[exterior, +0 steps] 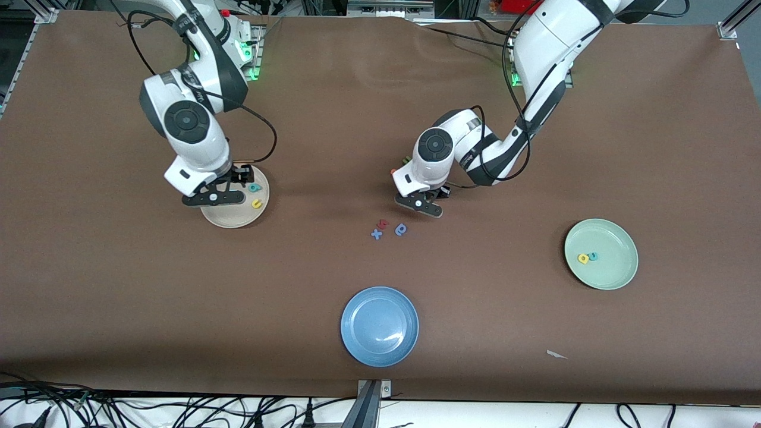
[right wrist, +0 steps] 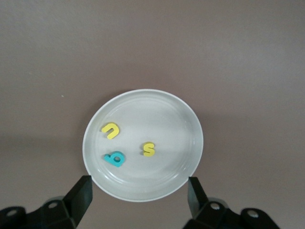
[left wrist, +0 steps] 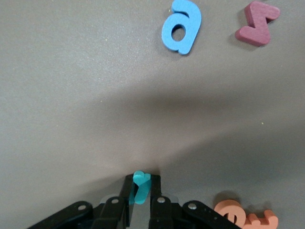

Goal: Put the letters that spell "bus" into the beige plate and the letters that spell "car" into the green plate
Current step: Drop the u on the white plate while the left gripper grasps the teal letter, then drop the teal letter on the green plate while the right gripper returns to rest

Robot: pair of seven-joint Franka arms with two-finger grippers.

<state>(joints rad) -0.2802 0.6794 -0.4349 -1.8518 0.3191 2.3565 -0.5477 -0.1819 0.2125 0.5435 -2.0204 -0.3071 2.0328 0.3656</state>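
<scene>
The round shallow blue plate (exterior: 380, 326) lies empty on the brown surface (exterior: 119, 285) nearest the front camera, well apart from both claws. The round pale mint-green plate (exterior: 601, 254) sits toward the left arm's end of the surface, well clear of the left claw, and holds the small yellow foam "a" (exterior: 583, 258) touching the small teal foam "c" (exterior: 593, 256). Just nearer the front camera than the left claw lie a blue foam "x" (exterior: 376, 234), a dark red foam "z" (exterior: 383, 224) (left wrist: 257, 28) and a blue rounded foam letter (exterior: 401, 229) (left wrist: 181, 25), all loose on the surface. The left claw (exterior: 423, 204) (left wrist: 141, 191) is down at the middle of the surface, clenched on the thin teal foam "r" (left wrist: 140, 187), which stands pinched between its fingertips (left wrist: 157, 195) at the surface. Two orange foam letters (left wrist: 243, 217) lie just beside that claw. The right claw (exterior: 221, 191) (right wrist: 139, 196) hangs over the round shallow beige plate (exterior: 238, 219) (right wrist: 143, 191) toward the right arm's end of the surface, its jaws spread wide and released, holding nothing. Below that claw, inside the beige plate, rest the yellow foam "u" (exterior: 257, 204) (right wrist: 110, 130), the teal foam "b" (exterior: 254, 188) (right wrist: 116, 159) and the yellow foam "s" (right wrist: 149, 149), each lying apart from the others.
</scene>
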